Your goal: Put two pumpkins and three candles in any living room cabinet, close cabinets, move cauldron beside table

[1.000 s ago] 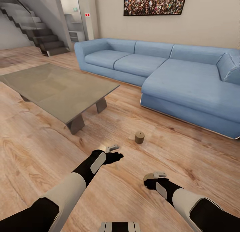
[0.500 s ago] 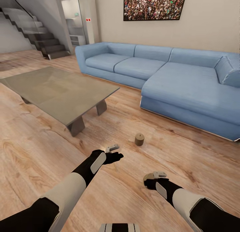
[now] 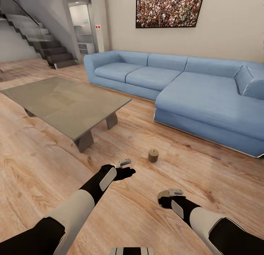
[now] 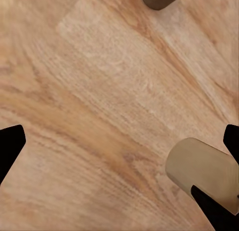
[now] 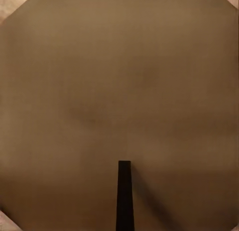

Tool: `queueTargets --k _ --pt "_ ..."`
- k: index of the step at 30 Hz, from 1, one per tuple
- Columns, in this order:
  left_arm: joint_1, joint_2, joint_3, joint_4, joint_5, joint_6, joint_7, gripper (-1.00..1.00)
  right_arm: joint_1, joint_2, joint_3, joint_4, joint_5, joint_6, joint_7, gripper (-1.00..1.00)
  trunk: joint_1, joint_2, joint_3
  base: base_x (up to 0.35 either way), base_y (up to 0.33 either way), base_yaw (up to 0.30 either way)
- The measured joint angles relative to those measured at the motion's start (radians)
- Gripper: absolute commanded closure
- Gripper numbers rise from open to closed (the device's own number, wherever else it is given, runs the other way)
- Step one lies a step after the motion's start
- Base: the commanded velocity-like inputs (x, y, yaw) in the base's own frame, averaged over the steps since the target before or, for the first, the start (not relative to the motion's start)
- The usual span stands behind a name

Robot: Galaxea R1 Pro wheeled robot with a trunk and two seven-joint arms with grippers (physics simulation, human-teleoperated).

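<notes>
Both claws hang low over the wood floor [image 3: 44, 163]. On the left claw [image 3: 124, 163], the left wrist view shows dark fingertips [image 4: 10, 149] spread wide apart with only floorboards between them. The right claw [image 3: 171, 192] holds a tan candle [image 3: 163, 195], whose top and dark wick crowd the right wrist view; its jaws are closed on it. Another candle [image 3: 153, 155] stands upright on the floor, just ahead of the left claw, between the coffee table [image 3: 66, 102] and the blue sofa [image 3: 198, 90]. Stairs [image 3: 44, 46] rise at the far left. Compared with 1 second ago, the camera has shifted slightly; both arms are unchanged.
</notes>
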Motion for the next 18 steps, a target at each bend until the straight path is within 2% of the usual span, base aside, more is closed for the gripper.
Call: queueTargets --k 6,18 --pt "0.0 0.0 -0.003 0.001 0.003 -0.001 0.001 -1.0 0.0 0.0 0.0 0.0 0.0 0.0 0.0 1.0 0.0 0.0 0.009 0.0 0.0 -0.102" --pt "0.0 0.0 -0.001 0.001 0.001 0.0 0.001 -1.0 0.0 0.0 0.0 0.0 0.0 0.0 0.0 1.0 0.0 0.0 0.026 0.0 0.0 -0.183"
